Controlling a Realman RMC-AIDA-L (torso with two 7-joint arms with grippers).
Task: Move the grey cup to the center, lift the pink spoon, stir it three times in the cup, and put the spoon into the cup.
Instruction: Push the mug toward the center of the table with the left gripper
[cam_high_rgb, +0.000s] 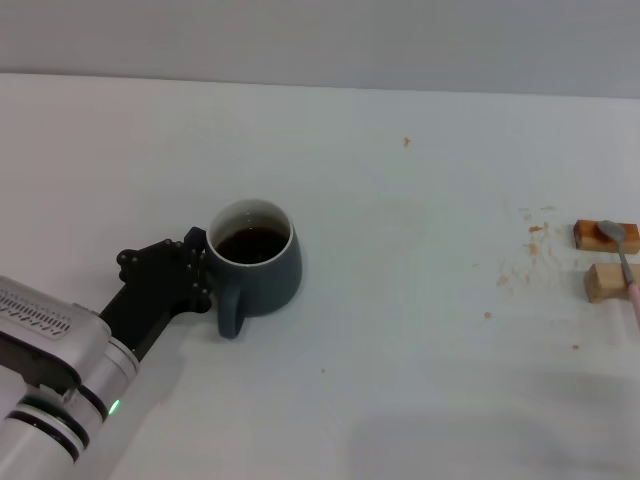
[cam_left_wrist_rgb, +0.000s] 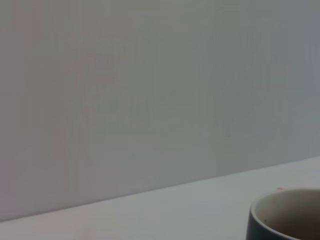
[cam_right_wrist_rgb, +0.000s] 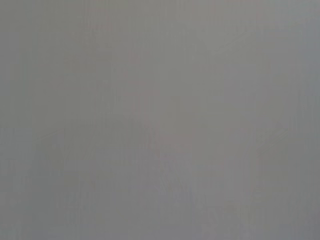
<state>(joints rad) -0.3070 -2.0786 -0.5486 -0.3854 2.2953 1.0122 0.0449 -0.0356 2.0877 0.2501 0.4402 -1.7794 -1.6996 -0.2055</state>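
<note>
So the grey cup (cam_high_rgb: 255, 265) sits left of the table's middle, handle pointing toward the robot. The left gripper (cam_high_rgb: 197, 272) is pressed right against its left side, though I can't tell if it's clamped. The center lies off to the cup's right, away from that gripper.
</note>
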